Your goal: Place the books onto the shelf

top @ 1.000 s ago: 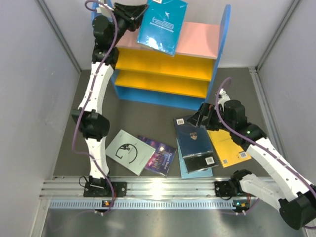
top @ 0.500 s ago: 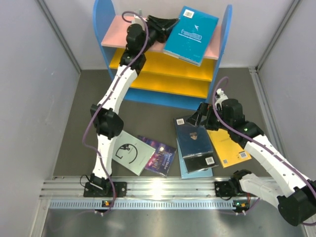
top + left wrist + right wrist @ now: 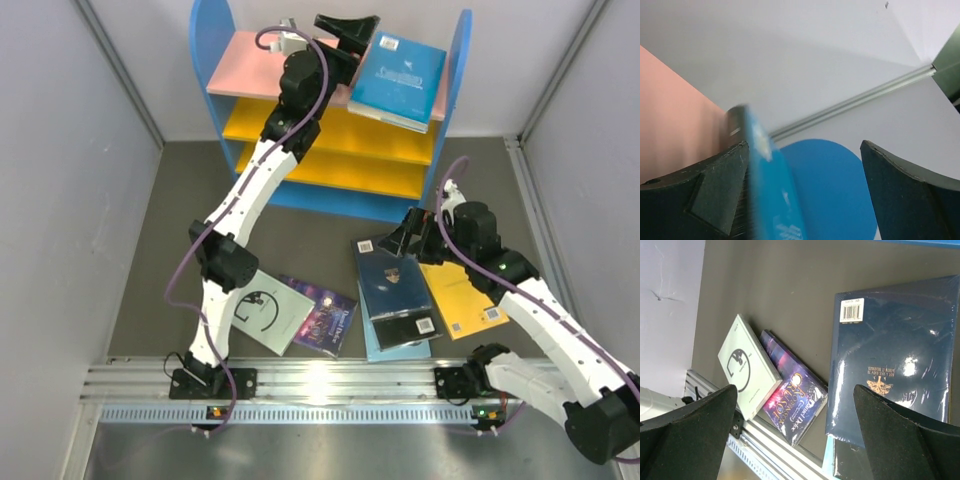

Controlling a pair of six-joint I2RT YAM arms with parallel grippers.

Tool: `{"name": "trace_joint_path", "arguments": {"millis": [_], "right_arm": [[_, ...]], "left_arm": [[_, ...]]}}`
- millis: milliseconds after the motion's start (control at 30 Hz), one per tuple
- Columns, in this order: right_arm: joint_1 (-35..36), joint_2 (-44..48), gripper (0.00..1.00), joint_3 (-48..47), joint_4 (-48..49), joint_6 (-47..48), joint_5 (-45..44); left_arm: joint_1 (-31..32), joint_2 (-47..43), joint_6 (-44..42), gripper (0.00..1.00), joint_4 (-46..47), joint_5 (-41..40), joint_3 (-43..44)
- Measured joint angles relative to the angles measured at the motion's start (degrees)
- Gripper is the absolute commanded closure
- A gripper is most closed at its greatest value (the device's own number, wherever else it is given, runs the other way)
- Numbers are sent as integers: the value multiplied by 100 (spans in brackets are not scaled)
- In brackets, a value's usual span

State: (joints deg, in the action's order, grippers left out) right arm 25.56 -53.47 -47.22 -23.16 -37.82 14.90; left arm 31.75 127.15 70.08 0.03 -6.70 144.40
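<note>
My left gripper (image 3: 355, 30): jaws spread wide, nothing clamped. Teal glossy paperback (image 3: 400, 80) lies on right end of pink top board (image 3: 240, 75) of the blue-sided, yellow-boarded shelf (image 3: 455, 70). 1 bk up. In front of shelf, on floor: mint paperback (image 3: 265, 310), purple galaxy paperback (image 3: 325, 315), dark navy paperback (image 3: 395, 285), yellow-orange paperback (image 3: 465, 300). My right gripper (image 3: 400, 235): spread, empty.

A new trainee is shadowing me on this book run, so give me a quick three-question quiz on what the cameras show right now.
1. True or false: the teal book lies on a yellow board of the shelf.
2. Which book does the right gripper hover over? A pale mint book; B dark navy book; C purple galaxy book.
3. Are the jaws of the left gripper open or shut?
Key: 1 false, it rests on the pink top board; 2 B; 3 open.
</note>
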Motion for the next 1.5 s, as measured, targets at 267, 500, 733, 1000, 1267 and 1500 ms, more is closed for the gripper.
{"name": "trace_joint_path", "arguments": {"millis": [267, 500, 733, 1000, 1267, 1500], "right_arm": [[-2, 94, 0, 35, 17, -37, 24], [-11, 13, 0, 39, 7, 26, 149], [391, -597, 0, -448, 4, 450, 319], [1987, -2492, 0, -1644, 149, 782, 658], [2411, -4489, 0, -2651, 210, 855, 1156], [2409, -5523, 0, -3585, 208, 931, 1357]], "left_arm": [[-225, -380, -1351, 1, -627, -841, -153], [-402, -905, -2822, 1, -1346, -1279, -562], [-330, -3104, -3294, 1, -2120, -1740, -2874], [-356, -5287, -2323, 1, -3954, -2516, -5130], [-774, -6564, -960, 1, -5025, -1552, -8706], [-1329, -7379, -546, 1, -5471, -693, -9971]]}}
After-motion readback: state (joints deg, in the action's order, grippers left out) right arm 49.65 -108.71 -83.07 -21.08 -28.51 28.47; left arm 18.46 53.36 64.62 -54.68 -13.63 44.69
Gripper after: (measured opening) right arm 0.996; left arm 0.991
